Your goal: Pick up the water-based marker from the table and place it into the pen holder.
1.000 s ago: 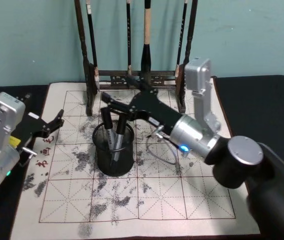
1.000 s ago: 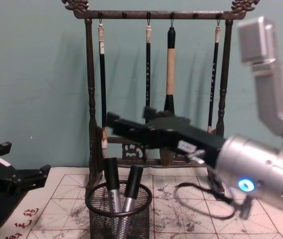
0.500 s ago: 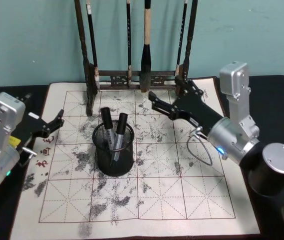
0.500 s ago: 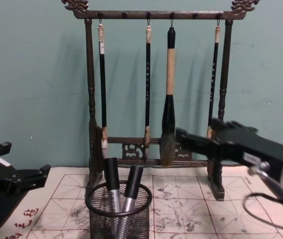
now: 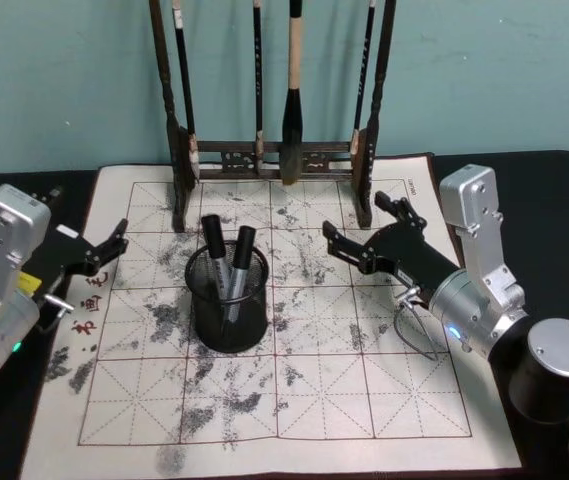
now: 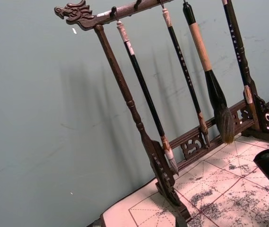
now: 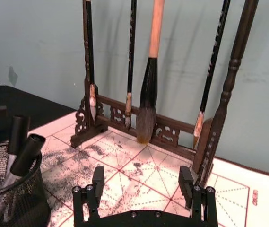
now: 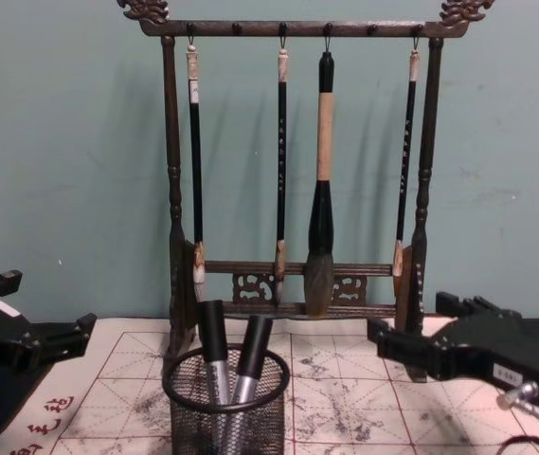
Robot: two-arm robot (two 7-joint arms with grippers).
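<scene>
Here, two water-based markers (image 5: 226,268) are standing tilted inside the pen holder (image 5: 229,310). Right of the holder, the right gripper (image 5: 369,235) is hovering, jaws wide, empty. Left gripper (image 5: 104,248) is idling left, jaws apart. Markers: light, stiff, slick; grasp mid-barrel.

Plain teal wall (image 8: 61,142) behind; black tabletop (image 5: 544,190); brush rack shadows on wall.
</scene>
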